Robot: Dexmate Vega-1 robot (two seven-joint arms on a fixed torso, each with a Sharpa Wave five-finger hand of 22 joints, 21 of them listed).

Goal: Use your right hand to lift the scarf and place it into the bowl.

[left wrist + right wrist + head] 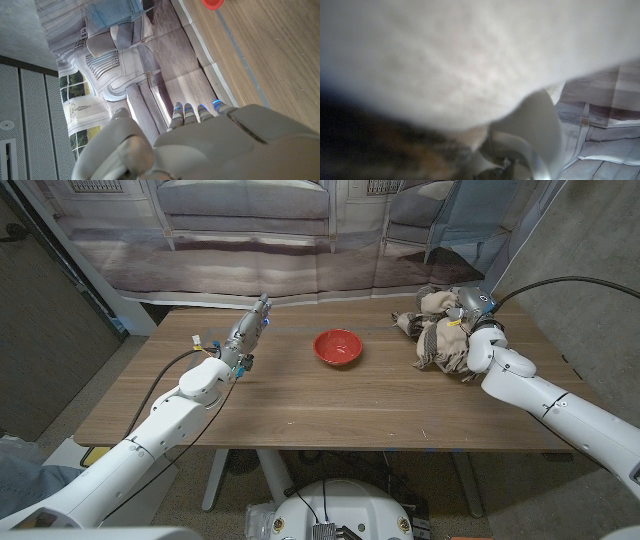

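A red bowl (337,346) stands at the middle of the wooden table (330,405); a sliver of the bowl (212,3) also shows in the left wrist view. The beige and brown scarf (440,335) is bunched at the table's far right. My right hand (468,318) is buried in the scarf and grips it; its fingers are hidden by the cloth. In the right wrist view pale scarf cloth (460,60) hangs blurred close to the camera. My left hand (250,330) is held over the table's far left, fingers straight, holding nothing; the same left hand (200,145) points toward the table's far edge.
A printed backdrop (300,240) hangs behind the table. A black cable (560,280) arcs over my right arm. The scarf lies roughly a hand's width to the right of the bowl.
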